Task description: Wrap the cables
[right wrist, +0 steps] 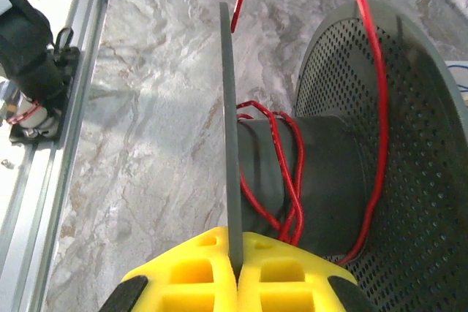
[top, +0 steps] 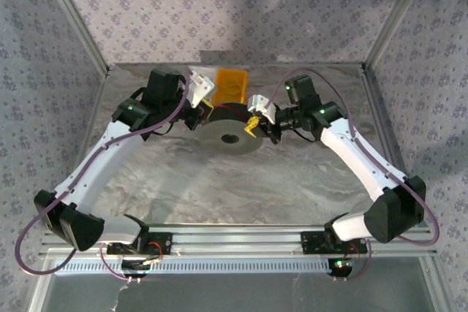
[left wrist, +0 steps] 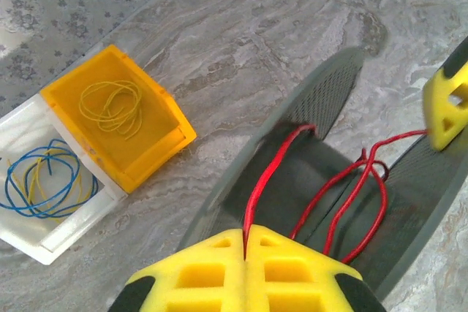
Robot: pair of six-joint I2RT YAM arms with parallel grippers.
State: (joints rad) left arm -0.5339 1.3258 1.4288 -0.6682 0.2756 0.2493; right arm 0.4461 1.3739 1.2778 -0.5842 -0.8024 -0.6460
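Observation:
A dark grey spool (top: pixel 219 135) stands on edge at the middle of the table, between both arms. A thin red cable (left wrist: pixel 267 173) is looped loosely round its core (right wrist: pixel 322 166). My left gripper (left wrist: pixel 246 239) is shut on one strand of that cable out by the flange rims at the spool's left side, its yellow fingers pressed together. From there the strand runs over to the coils (right wrist: pixel 292 158). My right gripper (right wrist: pixel 236 264) is shut on the rim of the spool's near flange (right wrist: pixel 228 107), which stands edge-on between its pads. From above, the left gripper (top: pixel 207 112) and right gripper (top: pixel 254 126) flank the spool.
An orange bin (left wrist: pixel 153 140) holding a yellow wire lies behind the spool, with a white bin (left wrist: pixel 66 231) of blue and yellow wires beside it. An aluminium rail (right wrist: pixel 51 144) runs along the table's near edge. Frame posts stand at the back corners.

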